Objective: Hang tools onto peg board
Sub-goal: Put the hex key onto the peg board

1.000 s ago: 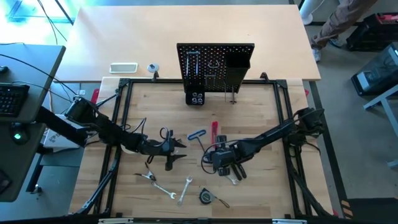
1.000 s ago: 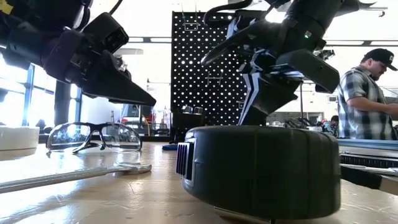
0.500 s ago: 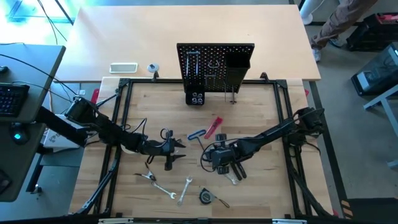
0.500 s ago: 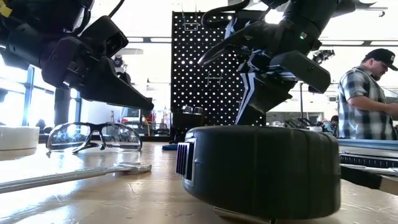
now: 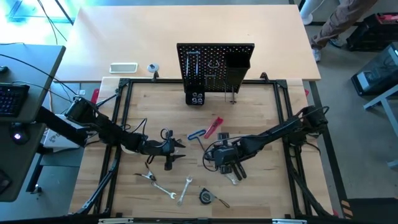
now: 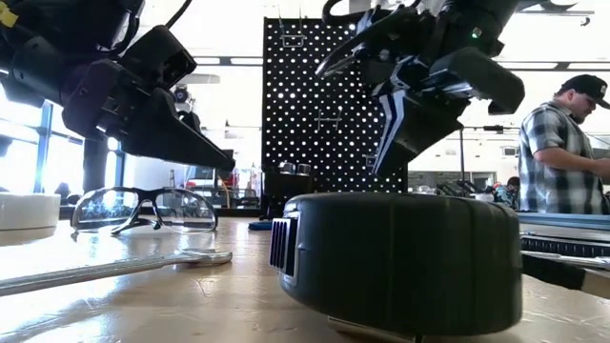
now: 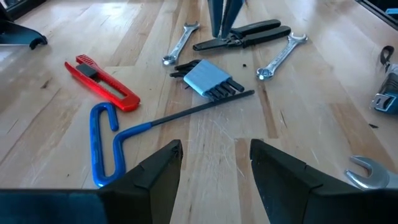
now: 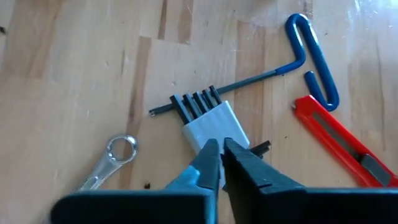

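Observation:
The black peg board (image 5: 216, 65) stands upright at the table's far middle. A pale blue hex key set (image 8: 208, 121) lies on the wood beside a blue-handled hex key (image 7: 102, 140), a red-handled cutter (image 7: 102, 84), black-handled pliers (image 7: 245, 34) and silver wrenches (image 7: 283, 55). My right gripper (image 8: 221, 149) is shut and empty, just above the hex key set's near edge. My left gripper (image 7: 214, 158) is open and empty, low over the table to the left of the blue hex key (image 5: 196, 134). Clear glasses (image 6: 143, 210) rest on the table by the left arm.
A black tape measure (image 5: 205, 196) and two wrenches (image 5: 163, 190) lie near the front edge. A white tray (image 5: 123, 67) and a pale tape roll (image 5: 153, 68) sit behind the frame's far left. A person (image 6: 562, 143) stands beyond the table's right side.
The red cutter has turned on the table, from pointing straight toward the far edge to slanting toward the far right. My right gripper has risen a little, still shut.

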Available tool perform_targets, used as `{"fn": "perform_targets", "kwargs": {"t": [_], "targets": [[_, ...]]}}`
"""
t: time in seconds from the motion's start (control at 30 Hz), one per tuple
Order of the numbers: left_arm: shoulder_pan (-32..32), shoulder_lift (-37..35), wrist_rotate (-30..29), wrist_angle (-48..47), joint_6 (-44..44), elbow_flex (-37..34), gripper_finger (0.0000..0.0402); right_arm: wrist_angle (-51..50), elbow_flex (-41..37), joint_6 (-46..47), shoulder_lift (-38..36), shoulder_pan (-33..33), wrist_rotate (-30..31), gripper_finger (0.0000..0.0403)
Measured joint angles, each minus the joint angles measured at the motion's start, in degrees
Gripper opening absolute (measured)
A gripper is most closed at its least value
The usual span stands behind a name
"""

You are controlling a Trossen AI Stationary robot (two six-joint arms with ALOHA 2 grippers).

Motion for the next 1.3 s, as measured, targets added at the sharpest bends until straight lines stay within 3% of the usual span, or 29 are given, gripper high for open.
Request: {"fn": "perform_targets", "kwargs": {"t": [0.3, 0.43, 0.8, 1.1, 1.2, 1.3], "targets": [[0.00, 0.00, 0.02, 0.02, -0.13, 0.02, 0.0184, 0.34, 0.02, -2.35, -0.15, -1.03, -2.70, 0.0189], [0.00, 0.00, 0.02, 0.05, -0.13, 0.00, 0.0184, 0.67, 0.02, -4.82, -0.15, -2.05, -6.11, 0.0228], [0.00, 0.00, 0.04, 0.46, -0.11, 0.00, 0.0184, 6.17, 0.05, -12.61, 4.20, -5.76, -14.68, 0.0232], [0.21, 0.00, 0.07, 0.82, -0.04, 0.02, 0.0184, 6.98, 0.37, -15.84, 11.65, -9.77, -16.09, 0.0231], [0.26, 0.00, 0.03, 1.75, 0.29, 0.02, 0.0184, 7.02, 0.44, -15.65, 12.23, -10.85, -17.76, 0.0210], [0.44, 0.00, -0.12, 2.79, 1.16, 0.02, 0.0184, 7.90, 0.33, -16.02, 12.17, -11.22, -17.22, 0.0157]]}}
